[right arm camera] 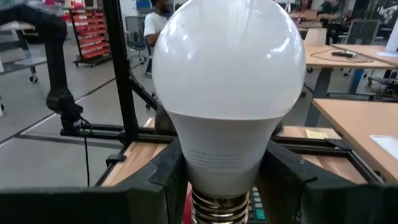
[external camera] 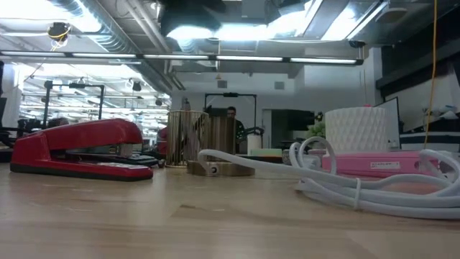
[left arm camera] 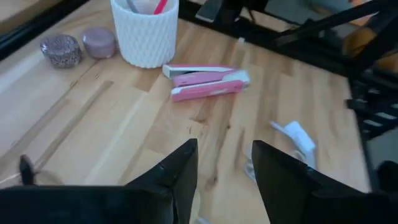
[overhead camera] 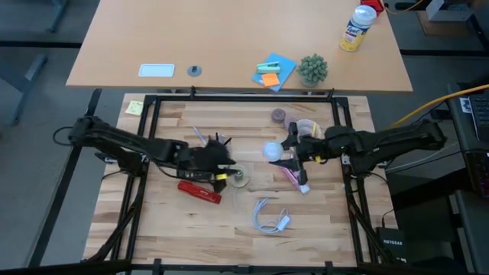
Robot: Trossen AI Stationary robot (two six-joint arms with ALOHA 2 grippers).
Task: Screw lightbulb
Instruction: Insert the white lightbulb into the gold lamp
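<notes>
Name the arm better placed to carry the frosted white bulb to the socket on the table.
Right: its hand is shut on the frosted white lightbulb. The left hand is open and empty, near the round socket base.

The lightbulb [right arm camera: 225, 81] is frosted white above a silvery threaded base, clamped between the black fingers of the right gripper [right arm camera: 224, 180]. The left gripper [left arm camera: 224, 180] is black too. The table [overhead camera: 229, 221] is pale butcher-block wood with streaked grain. At the bulb's 7 o'clock in the high view lies a glossy red stapler [overhead camera: 200, 191]; at its 5 o'clock a pink-and-white stapler [left arm camera: 208, 82]. The cup [left arm camera: 145, 34] is white with a raised diamond weave. The looped cable [overhead camera: 267, 220] is white.
</notes>
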